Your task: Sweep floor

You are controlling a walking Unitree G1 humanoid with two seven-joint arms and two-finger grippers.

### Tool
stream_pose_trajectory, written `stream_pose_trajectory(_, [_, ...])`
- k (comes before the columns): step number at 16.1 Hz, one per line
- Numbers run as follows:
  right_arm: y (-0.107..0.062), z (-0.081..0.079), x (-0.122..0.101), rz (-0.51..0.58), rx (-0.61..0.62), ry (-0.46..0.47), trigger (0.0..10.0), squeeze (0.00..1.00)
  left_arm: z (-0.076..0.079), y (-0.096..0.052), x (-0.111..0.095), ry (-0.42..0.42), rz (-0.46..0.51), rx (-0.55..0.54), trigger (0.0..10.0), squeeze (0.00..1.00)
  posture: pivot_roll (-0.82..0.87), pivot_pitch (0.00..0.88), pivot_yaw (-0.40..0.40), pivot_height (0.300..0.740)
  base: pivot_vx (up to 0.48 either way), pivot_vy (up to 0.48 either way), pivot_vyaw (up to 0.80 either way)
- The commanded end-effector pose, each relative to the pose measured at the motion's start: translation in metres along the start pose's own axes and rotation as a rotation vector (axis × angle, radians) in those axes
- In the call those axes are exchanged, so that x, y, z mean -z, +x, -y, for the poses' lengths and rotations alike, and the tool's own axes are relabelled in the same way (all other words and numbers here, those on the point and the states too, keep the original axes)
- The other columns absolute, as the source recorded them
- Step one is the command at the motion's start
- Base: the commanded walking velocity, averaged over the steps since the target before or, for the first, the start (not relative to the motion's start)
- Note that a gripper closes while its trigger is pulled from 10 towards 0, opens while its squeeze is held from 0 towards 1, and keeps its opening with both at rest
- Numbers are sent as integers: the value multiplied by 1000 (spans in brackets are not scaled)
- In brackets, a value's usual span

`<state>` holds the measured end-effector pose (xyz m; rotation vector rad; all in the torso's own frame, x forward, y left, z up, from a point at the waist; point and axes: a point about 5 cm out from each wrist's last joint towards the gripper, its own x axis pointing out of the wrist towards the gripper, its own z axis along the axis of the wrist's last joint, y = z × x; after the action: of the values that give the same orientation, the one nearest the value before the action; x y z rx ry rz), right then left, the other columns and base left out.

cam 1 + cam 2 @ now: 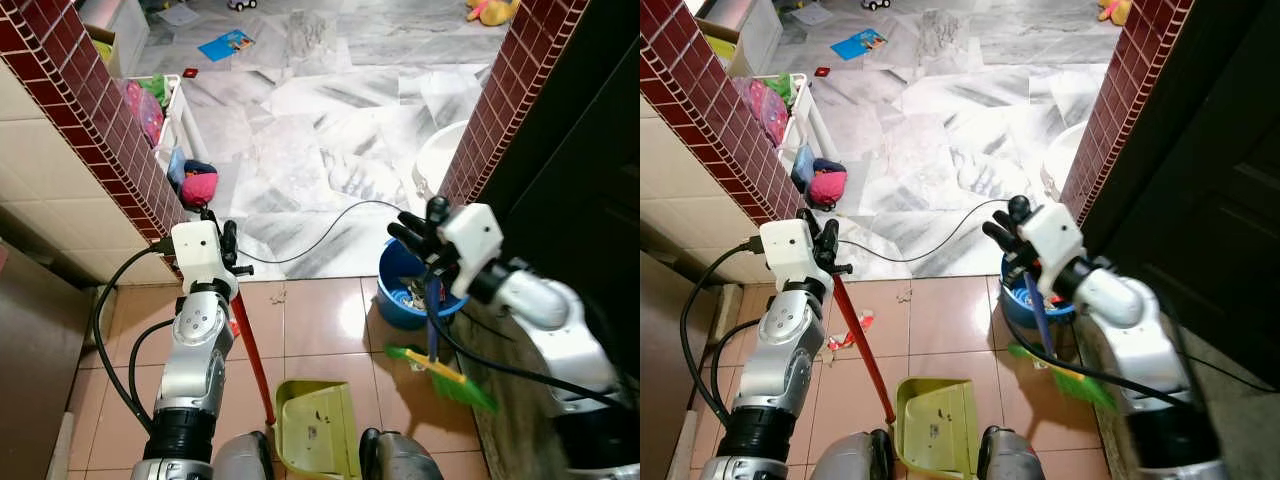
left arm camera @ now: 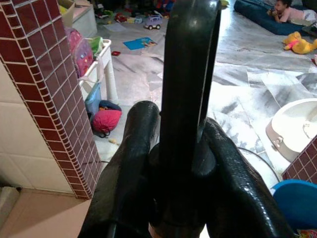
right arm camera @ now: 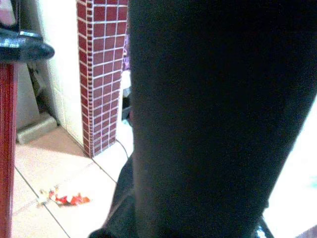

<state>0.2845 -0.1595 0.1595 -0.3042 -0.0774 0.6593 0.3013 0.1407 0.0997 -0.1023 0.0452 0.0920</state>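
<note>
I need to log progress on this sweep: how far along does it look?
Early. Both tools are in hand: the left gripper is shut on the dustpan handle, with the green dustpan on the tiles; the right gripper holds the broom near the blue bucket. The pan looks nearly bare. Red litter still lies on the tiles, unswept.

floor tiles (image 1: 320,310): glossy ceramic | dustpan (image 1: 318,425): matt plastic | bucket (image 1: 400,290): smooth plastic
</note>
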Motion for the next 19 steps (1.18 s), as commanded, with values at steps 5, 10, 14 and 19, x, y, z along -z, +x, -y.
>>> stream_pose_trajectory(5, [25, -7, -17, 64, 68, 108, 10000, 0, -22, 7, -3, 69, 103, -172, 10000, 0, -96, 154, 33, 740, 0, 0, 0])
stream_pose_trajectory(10, [29, -8, -16, 50, 94, 172, 10000, 0, -24, 22, -15, 168, 211, -201, 10000, 0, -106, 150, 19, 740, 0, 0, 0])
stream_pose_trajectory(14, [31, -7, -12, 23, 145, 192, 10000, 0, -4, 29, -10, 174, 225, -116, 10000, 0, -110, 148, 17, 740, 0, 0, 0])
stream_pose_trajectory(19, [36, 10, -9, 15, 359, 360, 10000, 0, 26, 25, 17, 89, 104, 6, 10000, 0, -124, 145, 20, 740, 0, 0, 0])
